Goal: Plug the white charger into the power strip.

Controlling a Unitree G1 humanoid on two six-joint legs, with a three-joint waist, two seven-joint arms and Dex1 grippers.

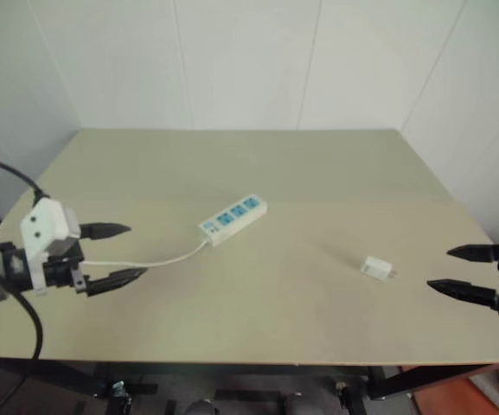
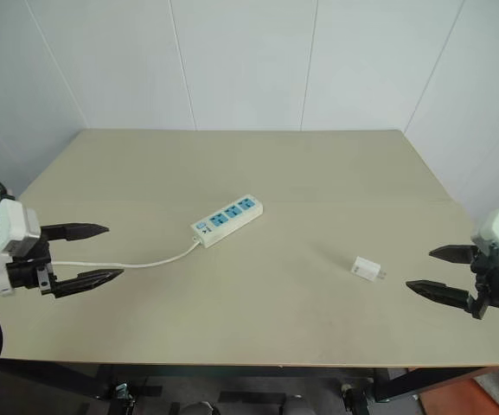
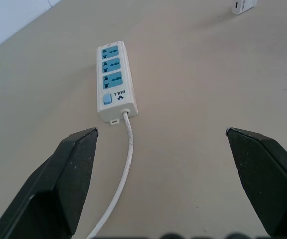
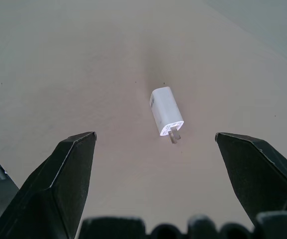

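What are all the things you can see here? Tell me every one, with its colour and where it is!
power strip: one, white with three blue socket faces, lying slantwise near the middle of the table, nothing plugged into it.
cord: one, thin and white, running from the strip's switch end toward the robot's left side.
white charger: one, small and white, lying on its side on the right part of the table, apart from the strip, its metal prongs pointing toward the right gripper.
table: one, beige top on a dark frame, standing against white walls.
left gripper: one, black fingers on a white housing, open, over the table's left edge, holding nothing.
right gripper: one, black fingers, open, at the table's right edge, facing the charger, holding nothing.
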